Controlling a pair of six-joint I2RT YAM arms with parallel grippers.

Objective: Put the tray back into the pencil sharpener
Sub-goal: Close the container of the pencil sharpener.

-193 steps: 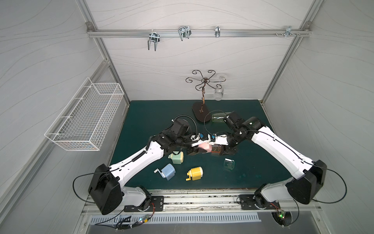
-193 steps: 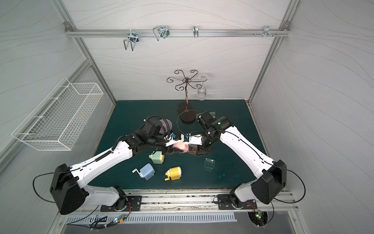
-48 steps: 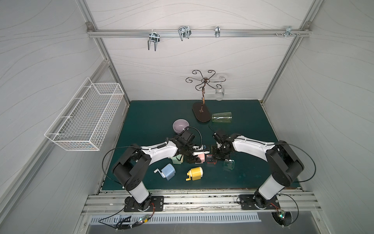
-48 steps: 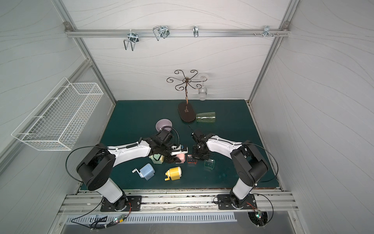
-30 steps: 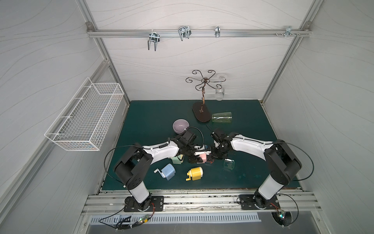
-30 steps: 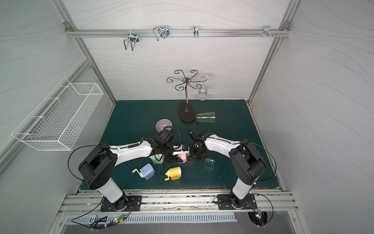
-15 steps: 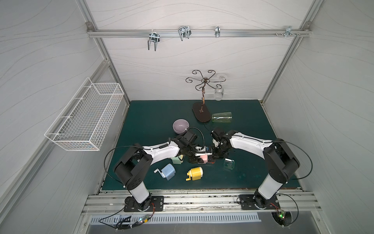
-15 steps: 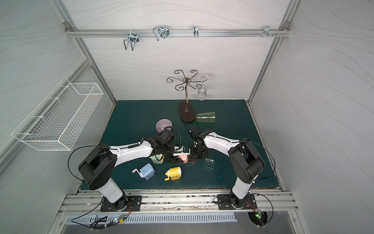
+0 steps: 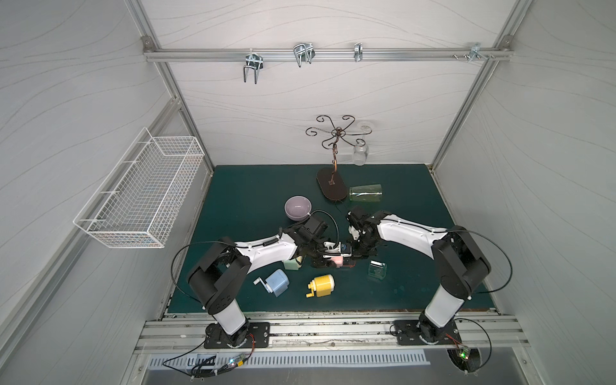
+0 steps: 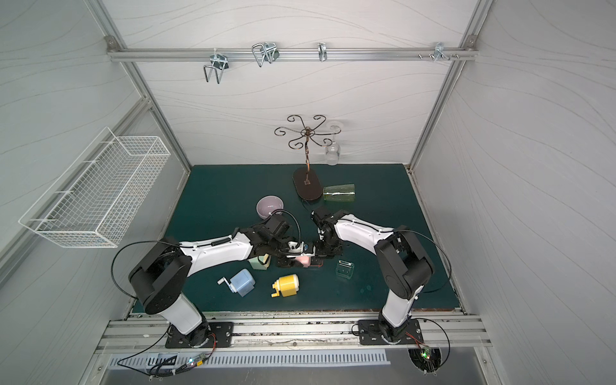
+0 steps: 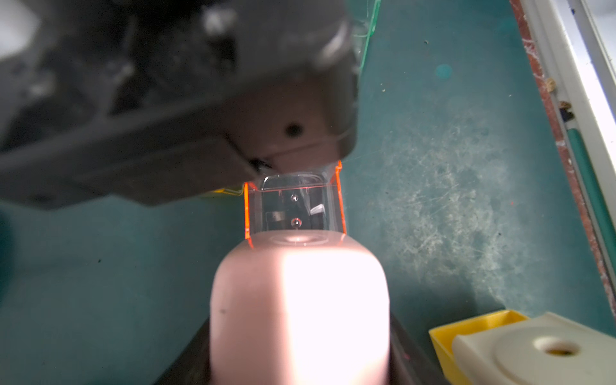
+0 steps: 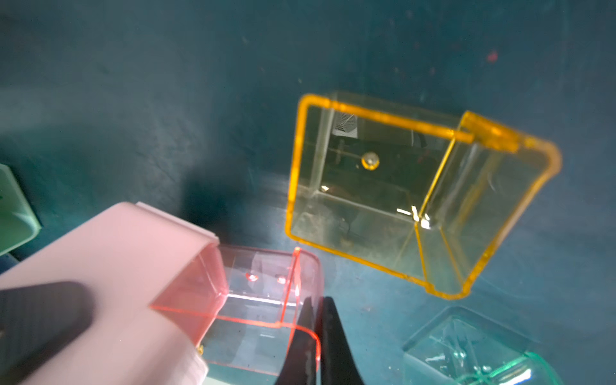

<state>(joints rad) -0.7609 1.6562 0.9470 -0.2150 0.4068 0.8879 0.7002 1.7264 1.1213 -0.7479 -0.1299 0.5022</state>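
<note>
Clear red tray [image 12: 260, 293], seemingly about halfway inside the pink pencil sharpener [image 12: 126, 253]

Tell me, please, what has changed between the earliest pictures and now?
Both arms folded back, bringing the pink sharpener, held by the left gripper, nearer the front edge. The right gripper, shut, is at the outer end of the red tray, partly inside the sharpener. The blue sharpener, yellow sharpener and clear tray stayed put.

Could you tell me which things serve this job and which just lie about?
Job: pink plastic pencil sharpener, clear red plastic tray.
Idle: yellow plastic sharpener, blue plastic sharpener, green plastic sharpener, clear yellow tray, clear green tray, lilac bowl, green glass tumbler.
</note>
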